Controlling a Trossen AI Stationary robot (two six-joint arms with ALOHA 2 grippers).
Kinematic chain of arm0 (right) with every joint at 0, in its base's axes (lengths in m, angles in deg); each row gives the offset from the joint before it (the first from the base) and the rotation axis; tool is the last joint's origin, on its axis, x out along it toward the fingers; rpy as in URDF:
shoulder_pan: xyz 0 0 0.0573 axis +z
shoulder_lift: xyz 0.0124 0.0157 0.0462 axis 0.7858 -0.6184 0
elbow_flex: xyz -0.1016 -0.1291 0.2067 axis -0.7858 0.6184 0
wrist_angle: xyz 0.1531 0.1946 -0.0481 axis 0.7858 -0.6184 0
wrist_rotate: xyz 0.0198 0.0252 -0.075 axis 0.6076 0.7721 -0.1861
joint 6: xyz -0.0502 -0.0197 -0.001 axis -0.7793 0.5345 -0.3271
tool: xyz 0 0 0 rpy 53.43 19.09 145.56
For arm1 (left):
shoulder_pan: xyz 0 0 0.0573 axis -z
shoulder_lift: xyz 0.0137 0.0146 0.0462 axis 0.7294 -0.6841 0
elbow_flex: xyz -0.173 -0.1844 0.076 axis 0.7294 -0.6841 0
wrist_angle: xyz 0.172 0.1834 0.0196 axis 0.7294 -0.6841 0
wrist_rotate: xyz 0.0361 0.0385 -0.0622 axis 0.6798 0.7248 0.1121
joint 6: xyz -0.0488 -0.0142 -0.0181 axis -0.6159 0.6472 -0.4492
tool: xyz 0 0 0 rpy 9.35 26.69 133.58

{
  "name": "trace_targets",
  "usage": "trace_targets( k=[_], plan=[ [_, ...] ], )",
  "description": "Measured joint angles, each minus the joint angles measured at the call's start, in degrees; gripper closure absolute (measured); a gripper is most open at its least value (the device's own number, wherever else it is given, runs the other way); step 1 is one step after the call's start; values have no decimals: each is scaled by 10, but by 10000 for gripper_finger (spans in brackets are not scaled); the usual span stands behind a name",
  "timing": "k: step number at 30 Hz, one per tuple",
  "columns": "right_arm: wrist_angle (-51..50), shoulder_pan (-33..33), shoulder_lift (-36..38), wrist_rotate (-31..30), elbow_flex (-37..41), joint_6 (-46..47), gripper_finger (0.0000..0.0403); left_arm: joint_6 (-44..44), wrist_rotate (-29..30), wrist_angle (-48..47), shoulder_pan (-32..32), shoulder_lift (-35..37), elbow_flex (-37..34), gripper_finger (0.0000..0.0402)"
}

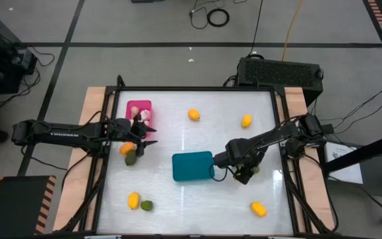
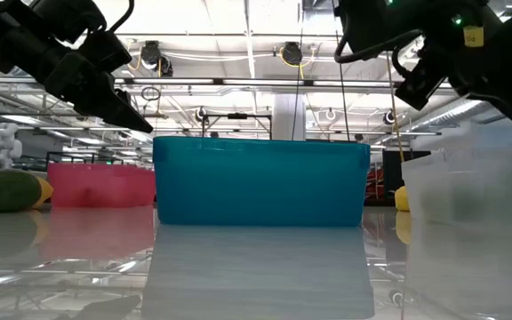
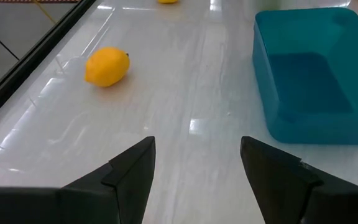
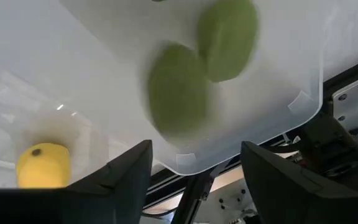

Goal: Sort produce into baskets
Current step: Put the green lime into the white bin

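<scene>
The left gripper (image 1: 144, 136) hangs above the table just beside the pink basket (image 1: 138, 108), its fingers (image 3: 132, 171) spread apart with nothing between them; white lettering runs along the left arm but is too small to read. Below it lie a yellow-orange fruit (image 1: 127, 148) and a dark-green fruit (image 1: 130, 159), touching each other. The teal basket (image 1: 192, 166) sits mid-table, and the right gripper (image 1: 243, 174) hovers just to its right over the faint clear basket (image 4: 291, 93), fingers parted and empty; two green fruits (image 4: 179, 87) lie inside that bin. More yellow fruits are scattered: two near the far edge (image 1: 193, 115), one at the near right (image 1: 258, 209), one at the near left (image 1: 133, 200) beside another green fruit (image 1: 147, 206).
</scene>
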Motion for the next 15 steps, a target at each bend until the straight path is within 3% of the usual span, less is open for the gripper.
trace_targets(
  k=[4,8,11,15],
  plan=[
    [0,0,0,4,0,-10,142,-13,-1,0,0,0,0,158],
    [-3,0,0,22,-11,-18,129,-30,-40,2,0,1,0,158],
    [-4,7,3,10,-33,-9,130,-66,-100,5,2,2,16,158],
    [24,31,16,-73,-68,1,137,-125,-206,6,35,2,36,158]
  ],
)
